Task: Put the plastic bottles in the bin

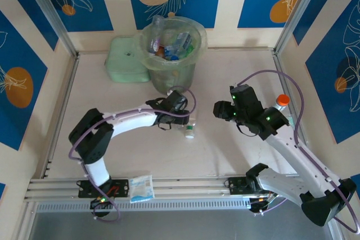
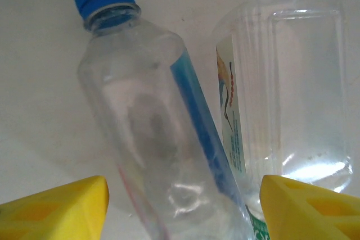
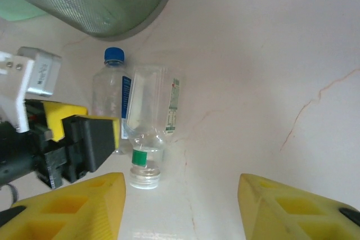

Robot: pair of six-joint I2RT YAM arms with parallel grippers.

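left hand (image 2: 184,188) apart, straddling clear blue-capped plastic bottle (image 2: 152,139) lying on table (image 2: 34,82), axis crosswise to jaws, cap away | right hand (image 3: 181,195) apart, empty, farther | tall pale-green translucent bin (image 1: 171,74) just beyond

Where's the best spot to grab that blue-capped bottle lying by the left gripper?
Its mid-body, from straight above: the blue-capped bottle lies flat with the left gripper straddling it. A clear square bottle crowds its label side, so probably slip that finger between them.
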